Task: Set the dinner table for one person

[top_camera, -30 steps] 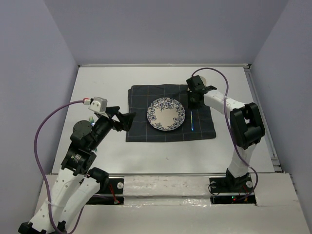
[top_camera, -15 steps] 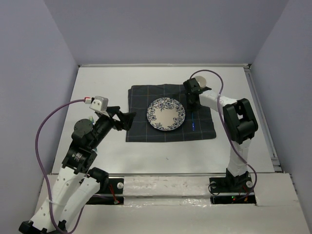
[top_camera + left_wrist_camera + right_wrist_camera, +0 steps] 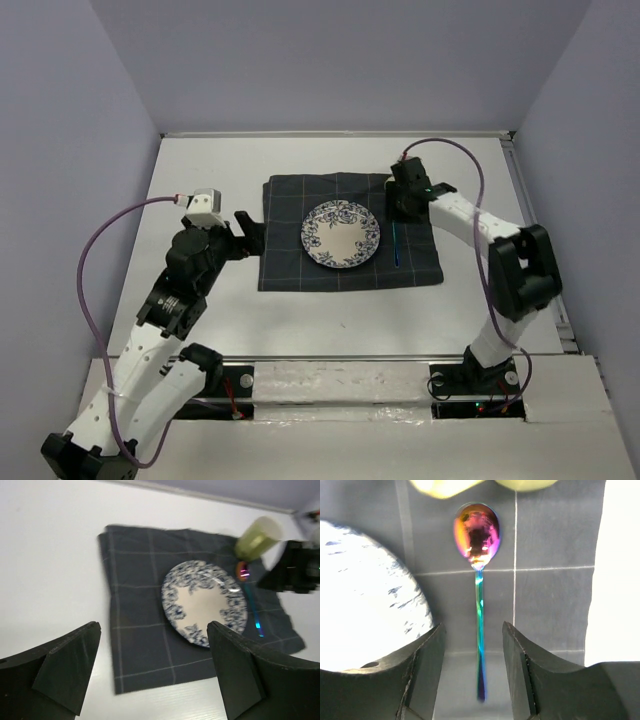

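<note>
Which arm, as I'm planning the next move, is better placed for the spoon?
Right. The right end effector hangs open above the spoon, fingers either side of its handle; the left end effector sits across the plate at the cloth's left edge.

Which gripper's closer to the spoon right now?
Right. Right gripper sits over the spoon, open fingers straddling its handle; left gripper is at the left edge of the cloth, across the plate.

Top view high from behind, left wrist oblique, farther, right wrist close over spoon (image 3: 479, 597), plate (image 3: 341, 234) shared
</note>
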Tool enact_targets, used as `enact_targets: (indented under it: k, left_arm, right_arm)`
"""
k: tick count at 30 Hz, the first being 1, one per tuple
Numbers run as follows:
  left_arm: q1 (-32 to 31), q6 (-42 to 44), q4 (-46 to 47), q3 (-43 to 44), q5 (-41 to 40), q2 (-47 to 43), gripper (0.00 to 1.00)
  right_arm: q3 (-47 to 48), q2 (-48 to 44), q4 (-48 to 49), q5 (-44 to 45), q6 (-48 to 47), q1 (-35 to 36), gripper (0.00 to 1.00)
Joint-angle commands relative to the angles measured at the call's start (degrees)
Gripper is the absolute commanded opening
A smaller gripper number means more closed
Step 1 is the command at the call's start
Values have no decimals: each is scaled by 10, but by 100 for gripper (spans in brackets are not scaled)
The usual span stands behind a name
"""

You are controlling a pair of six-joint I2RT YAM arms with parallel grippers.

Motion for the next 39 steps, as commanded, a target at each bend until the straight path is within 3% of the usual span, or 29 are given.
enact_targets:
  k: [1,7,10,15,17,21,29,34,39]
  left_arm:
    - [13,-22,-107,57,-135,35,99]
    - [112,-75,-178,74,-174,67,99]
    - [138,-80,-195,96,-175,128,99]
    - [232,-60,-187,92,-167,240,99]
    - [276,-44,-176,98,-123,280,99]
    - [301,-9,-201,141,-148,368,99]
    - [334,35,-193,149,-64,497,81]
    - [336,32,-167,141,-85,533,69]
    - [339,32,-145,154,-97,551,47]
  right_arm:
    - [-65,-149,72,-54,13,6,53]
    - [-231,-331,190,-135,48,41,52]
    - [-290,-387,235,-164,63,48,52]
    - [-324,-412,255,-196,75,54,52]
    - [-335,-430,263,-202,79,54,52]
    - [-357,-453,266,-181,76,54,52]
    - [-356,-470,266,-190,78,54,52]
    - [-356,-473,266,-196,78,54,52]
    - [-356,-459,284,-203,80,54,51]
